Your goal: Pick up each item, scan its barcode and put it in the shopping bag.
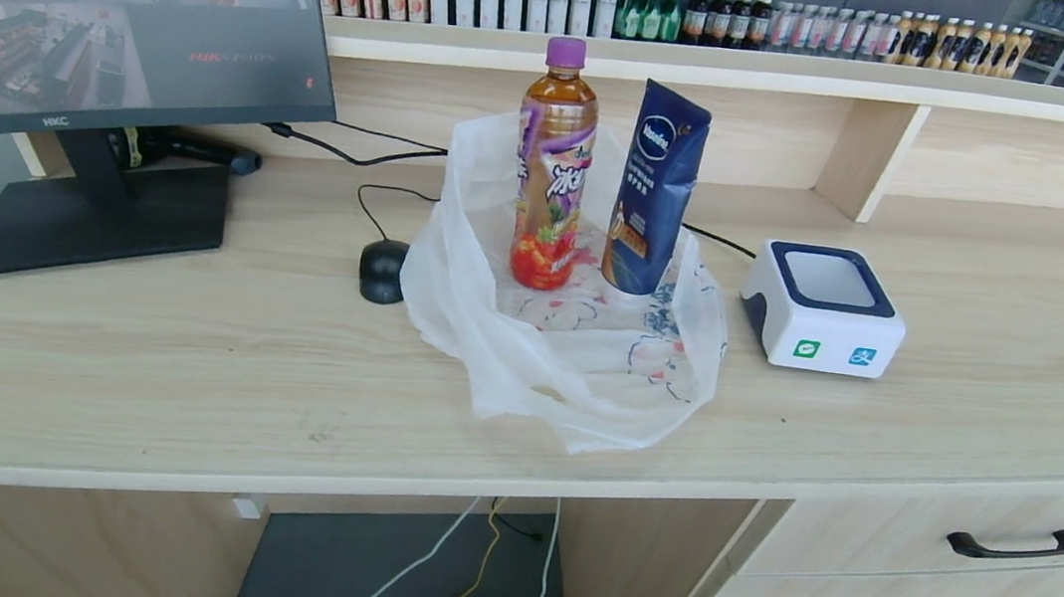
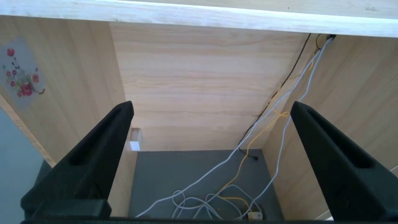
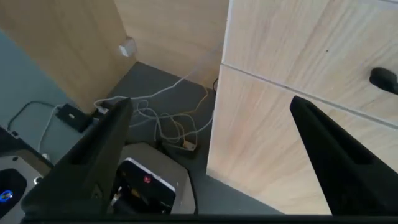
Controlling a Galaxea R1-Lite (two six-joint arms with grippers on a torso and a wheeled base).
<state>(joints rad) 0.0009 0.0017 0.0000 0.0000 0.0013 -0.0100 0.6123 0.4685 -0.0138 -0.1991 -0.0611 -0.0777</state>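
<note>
With left hand (image 2: 212, 109) and right hand (image 3: 211, 104) spread, a careless nudge could topple the tall bottle (image 1: 554, 171) in the slack bag (image 1: 582, 384).

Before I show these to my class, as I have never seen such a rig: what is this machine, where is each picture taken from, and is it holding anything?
It is a robot with two arms, each ending in a two-fingered claw, and three cameras.

The wide picture comes from the camera on its head, looking down at a wooden counter. There a drink bottle and a blue pouch stand upright in an opened white shopping bag. A white barcode scanner sits to the bag's right; a mouse and a monitor are on its left.

The other two pictures come from cameras on the wrists. The dark prongs are the fingers of the left claw and the right claw. Both are open and hold nothing. They face the space under the counter, with its cables and drawers.
</note>
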